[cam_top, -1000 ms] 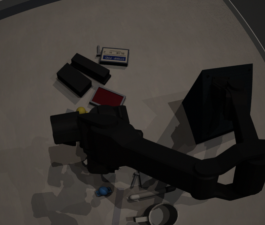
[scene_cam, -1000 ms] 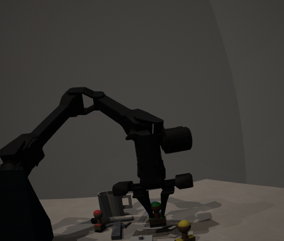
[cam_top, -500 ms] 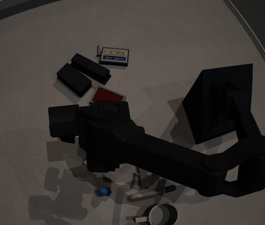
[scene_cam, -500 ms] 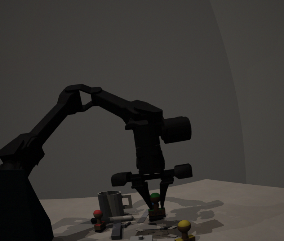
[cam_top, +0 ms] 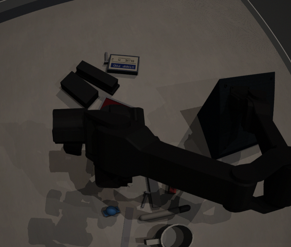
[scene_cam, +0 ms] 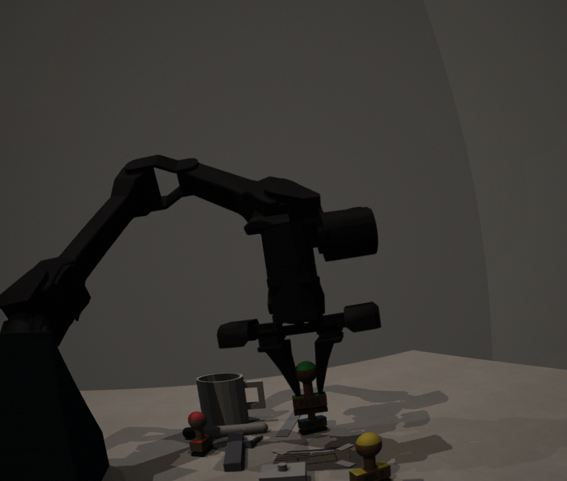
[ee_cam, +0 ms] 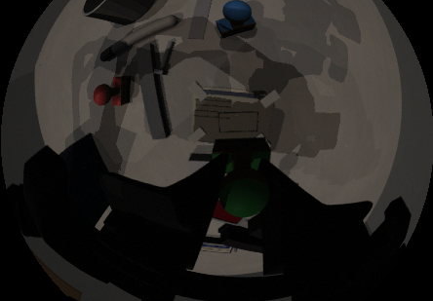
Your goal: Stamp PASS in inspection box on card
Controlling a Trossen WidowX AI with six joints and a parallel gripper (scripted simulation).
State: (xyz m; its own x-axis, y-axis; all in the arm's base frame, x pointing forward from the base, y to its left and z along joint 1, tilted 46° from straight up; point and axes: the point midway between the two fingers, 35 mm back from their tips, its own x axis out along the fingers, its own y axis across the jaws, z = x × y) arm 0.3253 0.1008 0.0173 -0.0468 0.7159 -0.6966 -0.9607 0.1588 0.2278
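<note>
My gripper [scene_cam: 309, 392] [ee_cam: 243, 162] is shut on the green-knobbed PASS stamp [scene_cam: 305, 371] [ee_cam: 245, 193]. It holds the stamp upright in the air, base down, clear of the bench; the arm hides it in the top view. The card [ee_cam: 207, 128] lies taped at its corners, just beyond the stamp in the wrist view. The inspection box [ee_cam: 218, 122] is fully in sight there, in shadow, and I can make out no print in it. The open red ink pad [cam_top: 113, 104] [ee_cam: 226, 212] is partly hidden by the arm and fingers. The stamp's underside is hidden.
A blue-knobbed stamp [cam_top: 111, 210] [ee_cam: 237, 11] stands beyond the card. A red-knobbed stamp [scene_cam: 196, 419] [ee_cam: 102, 94], marker [cam_top: 156, 214] and mug [scene_cam: 221, 398] stand or lie to one side. A yellow-knobbed stamp [scene_cam: 368, 443], black blocks [cam_top: 79, 88] and a blue-labelled stamp pad [cam_top: 123, 64] are also out.
</note>
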